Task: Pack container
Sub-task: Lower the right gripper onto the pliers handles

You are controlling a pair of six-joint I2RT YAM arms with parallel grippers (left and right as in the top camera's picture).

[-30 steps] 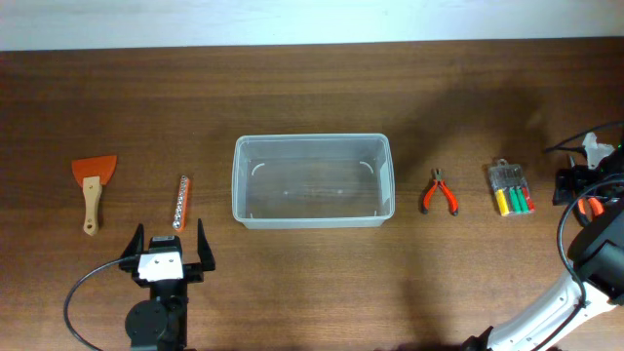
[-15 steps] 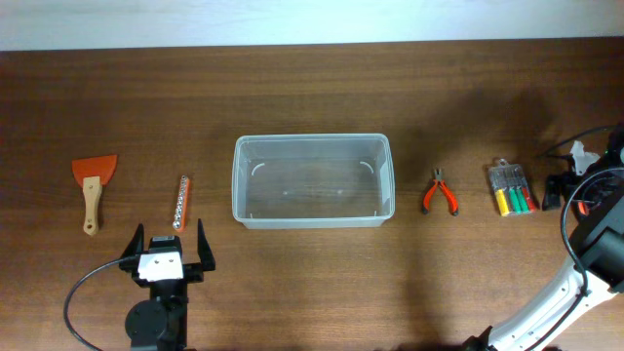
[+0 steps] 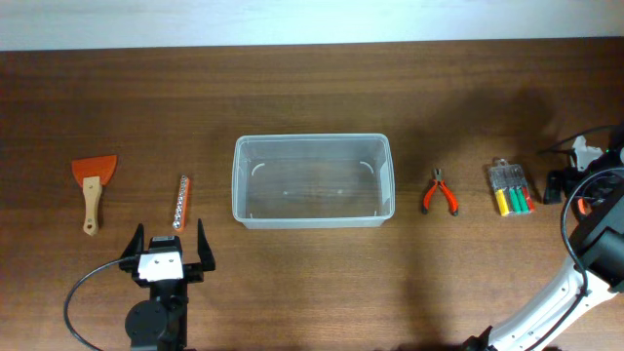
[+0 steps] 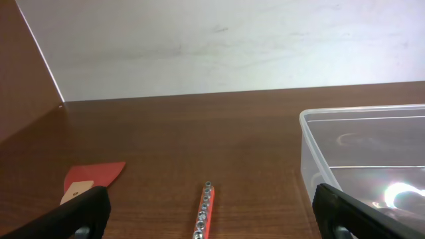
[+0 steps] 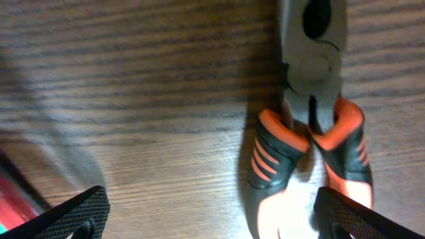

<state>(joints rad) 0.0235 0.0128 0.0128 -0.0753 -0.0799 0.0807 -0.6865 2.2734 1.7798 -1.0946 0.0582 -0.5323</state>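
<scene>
Dead centre of the overhead frame, on the brown wooden worktop, sits the clear shallow rectangular plastic container; left tool and right tool both gape wide apart, empty.

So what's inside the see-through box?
Nothing. The container is empty; you see the wooden table through its clear bottom. Nothing covers it, so no spot inside is hidden.

No readable text, number or brand is showing in any view right now. The clear pack of yellow, green and red-handled tools on the desk is appearing too small for any print to be made out, and the orange-and-black-handled pliers are showing no legible marking.
</scene>
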